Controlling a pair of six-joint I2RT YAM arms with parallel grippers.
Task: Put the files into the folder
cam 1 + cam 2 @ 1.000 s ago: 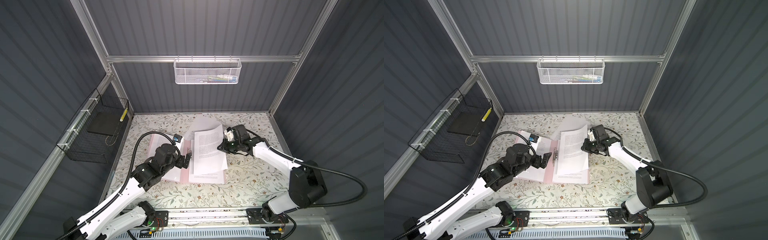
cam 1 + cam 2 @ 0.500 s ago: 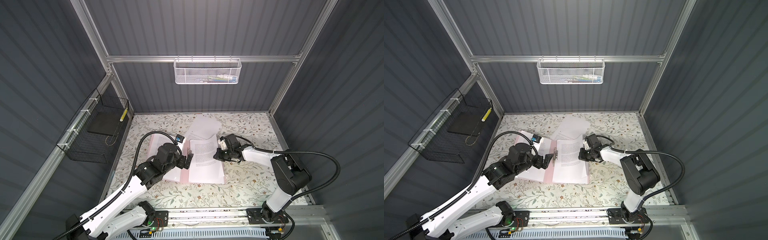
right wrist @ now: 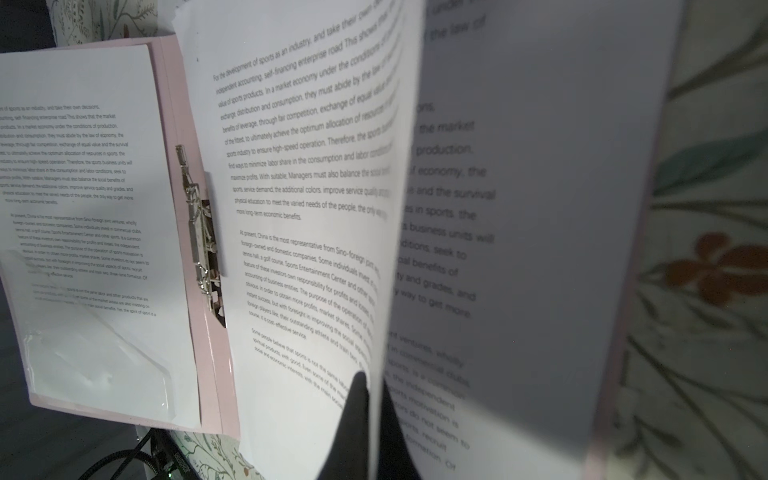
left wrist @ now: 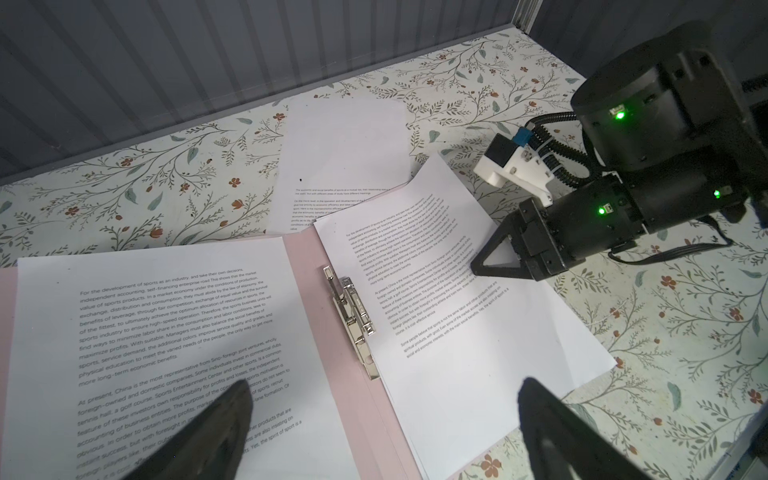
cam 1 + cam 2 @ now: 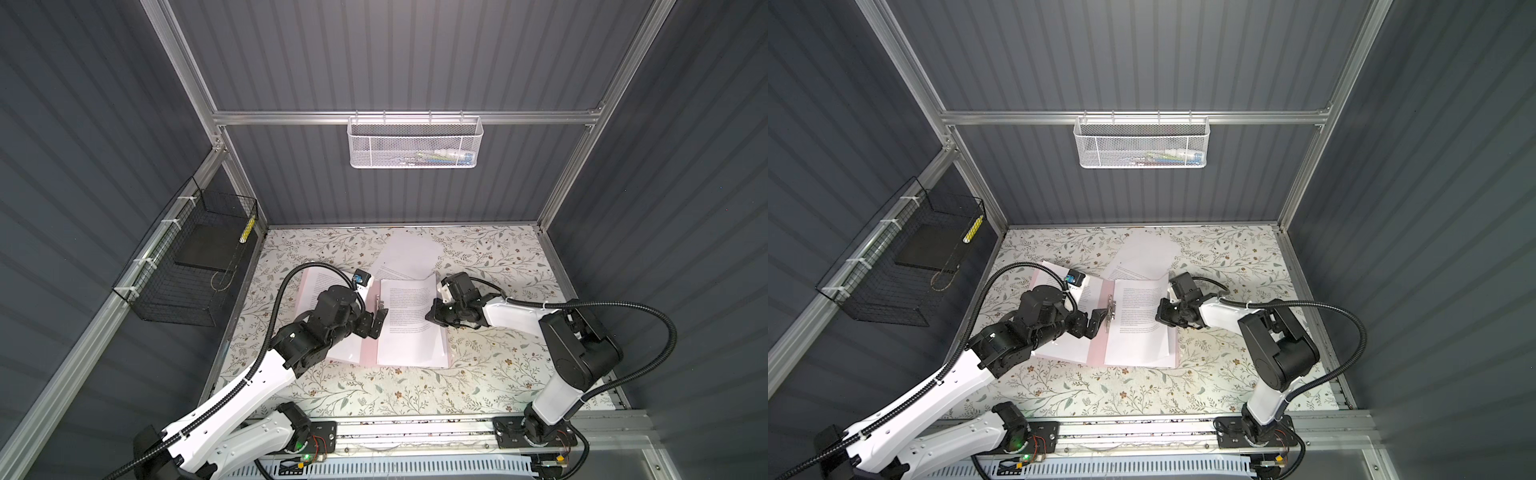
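The pale pink folder (image 5: pixel 370 351) (image 5: pixel 1096 353) (image 4: pixel 320 332) lies open on the floral table, its metal clip (image 5: pixel 379 301) (image 4: pixel 351 320) (image 3: pixel 201 232) at the spine. One printed sheet (image 5: pixel 309 284) (image 4: pixel 166 332) rests on its left half. My right gripper (image 5: pixel 430 318) (image 5: pixel 1160 316) (image 3: pixel 372 378) is shut on the right edge of the top sheet of the files (image 5: pixel 409 316) (image 5: pixel 1138 316) (image 3: pixel 311 187) over the right half, with another sheet under it. My left gripper (image 5: pixel 372 324) (image 5: pixel 1100 322) (image 4: pixel 384 386) hovers open over the spine, holding nothing.
A loose sheet (image 5: pixel 409 255) (image 4: pixel 345 149) lies behind the folder, partly under it. A black wire basket (image 5: pixel 166 303) with a black slab hangs on the left wall. On the back wall hangs a white mesh basket (image 5: pixel 415 141).
My right gripper has brought the raised, curled sheet down and leftward, so it lies nearly flat on the folder's right half. The right arm has folded in. The left gripper has barely moved.
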